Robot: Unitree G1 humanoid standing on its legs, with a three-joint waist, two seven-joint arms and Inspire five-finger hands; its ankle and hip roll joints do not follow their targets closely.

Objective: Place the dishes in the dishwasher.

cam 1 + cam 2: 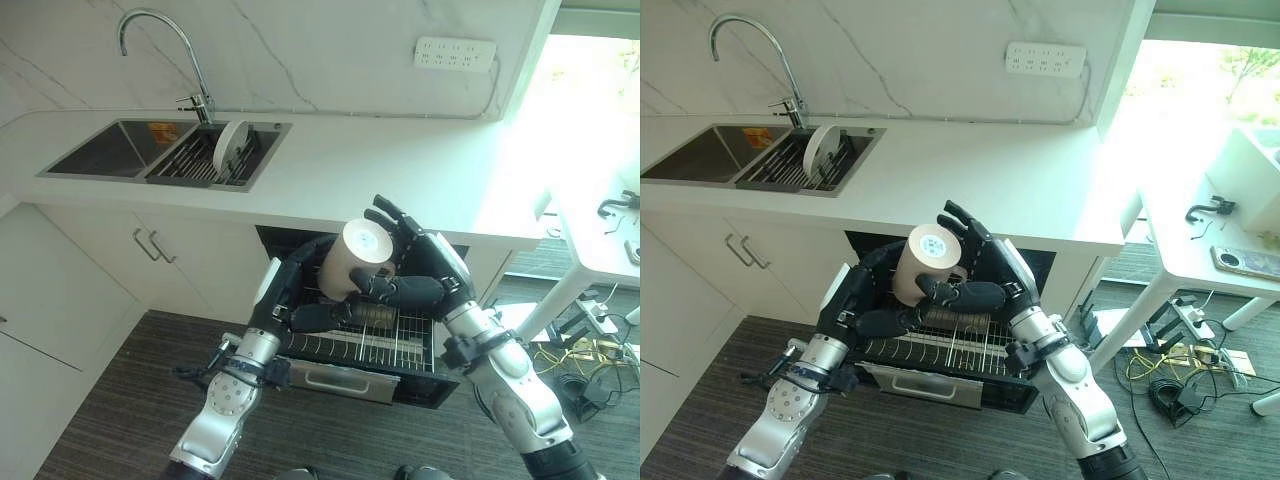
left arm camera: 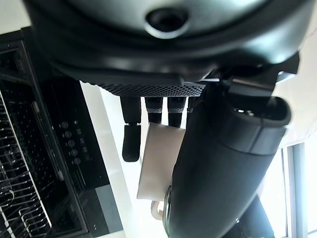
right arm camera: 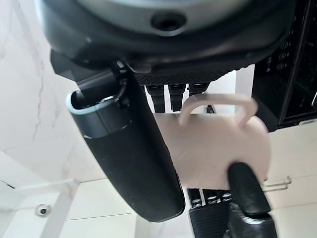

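A beige mug (image 1: 355,258) hangs bottom-up over the open dishwasher, held in my left hand. My left hand (image 1: 296,300) cups it from the left and below, thumb lying under it; in the left wrist view the mug (image 2: 159,161) sits between thumb and fingers. My right hand (image 1: 428,268) is still open around it at the right, fingers behind it and thumb across its front. The right wrist view has the mug (image 3: 208,148) with its handle toward the palm. Below the mug lies the pulled-out wire rack (image 1: 395,338), and a white plate (image 1: 230,148) stands in the sink's rack.
The white counter (image 1: 380,170) runs above the dishwasher, with a double sink (image 1: 110,148) and a faucet (image 1: 165,40) at the left. Cabinet doors (image 1: 190,265) flank the dishwasher's left. A white table (image 1: 1200,255) and floor cables (image 1: 1180,380) are on the right.
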